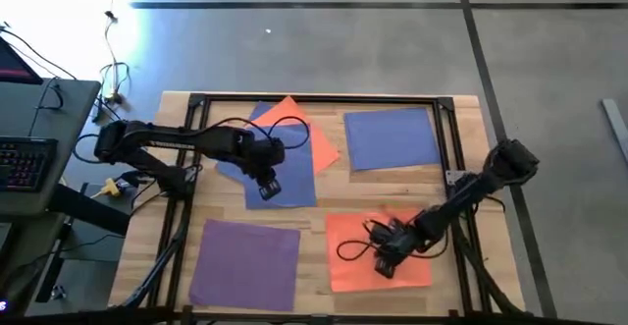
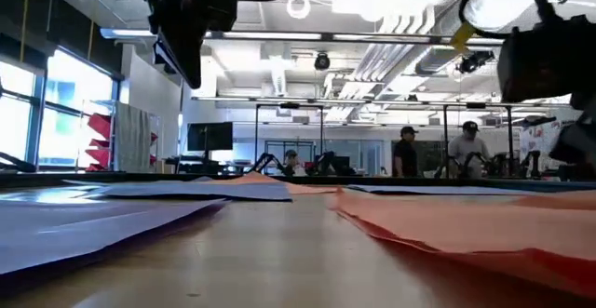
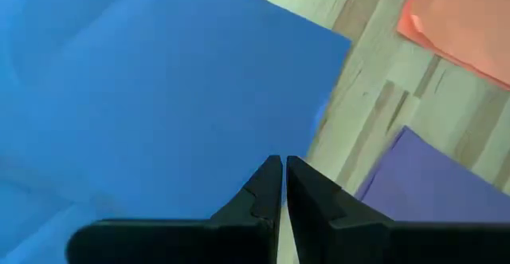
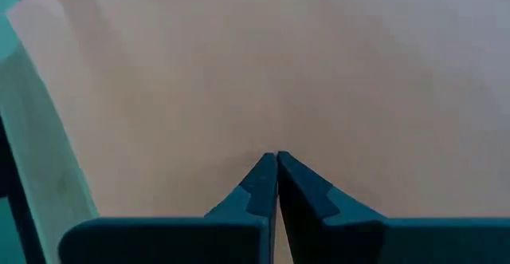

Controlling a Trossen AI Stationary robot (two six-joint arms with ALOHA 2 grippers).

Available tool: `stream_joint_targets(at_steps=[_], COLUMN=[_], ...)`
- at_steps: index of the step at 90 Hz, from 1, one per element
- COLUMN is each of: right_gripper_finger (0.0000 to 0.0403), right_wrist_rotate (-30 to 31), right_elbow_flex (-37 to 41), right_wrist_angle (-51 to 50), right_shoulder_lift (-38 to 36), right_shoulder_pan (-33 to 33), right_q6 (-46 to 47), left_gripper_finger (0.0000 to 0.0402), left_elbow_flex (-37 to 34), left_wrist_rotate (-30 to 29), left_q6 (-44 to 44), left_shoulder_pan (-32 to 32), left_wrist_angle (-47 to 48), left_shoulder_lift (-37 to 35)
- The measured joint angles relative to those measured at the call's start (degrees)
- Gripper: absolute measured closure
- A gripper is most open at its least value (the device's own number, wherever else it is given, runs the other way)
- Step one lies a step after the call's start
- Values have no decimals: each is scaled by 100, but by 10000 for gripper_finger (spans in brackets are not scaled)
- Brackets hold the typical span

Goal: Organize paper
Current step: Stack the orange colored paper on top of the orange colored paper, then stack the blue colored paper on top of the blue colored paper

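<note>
i have the left gripper over the blue paper mid-worktop, jaws clenched on nothing. the right gripper hangs over the near orange paper, jaws clenched too. purple paper lies near-left, another blue sheet far-right.

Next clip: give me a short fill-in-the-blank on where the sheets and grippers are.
1. The left gripper hovers over a ___ sheet.
2. The right gripper is above the ___ sheet near the table's front.
3. The front-left sheet is ___.
4. Both grippers' fingers are ___.

Missing words: blue; orange; purple; shut
</note>
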State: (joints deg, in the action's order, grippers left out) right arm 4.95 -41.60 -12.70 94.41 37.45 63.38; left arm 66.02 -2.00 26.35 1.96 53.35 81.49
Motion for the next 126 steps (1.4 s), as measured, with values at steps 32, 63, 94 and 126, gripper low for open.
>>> stream_joint_targets(at_steps=[32,63,94,126], right_gripper_finger=[403,403,403,398], right_wrist_rotate=[290,298,132,535], right_elbow_flex=[7,47,-39,-524], right_wrist_angle=[-716,-1239,-824,-724], right_shoulder_lift=[-174,-663,-723,-1923], right_shoulder_pan=[48,54,-24,-1843], right_q6=[337,23,-726,-711], left_gripper_finger=[402,402,402,402], left_elbow_flex=[2,4,4,-812], left_wrist_rotate=[2,-5,-44,-266], left_q6=[2,4,16,656], left_shoulder_pan=[0,-2,-2,199], left_wrist_angle=[3,10,-1,114], left_shoulder_lift=[0,0,0,-2])
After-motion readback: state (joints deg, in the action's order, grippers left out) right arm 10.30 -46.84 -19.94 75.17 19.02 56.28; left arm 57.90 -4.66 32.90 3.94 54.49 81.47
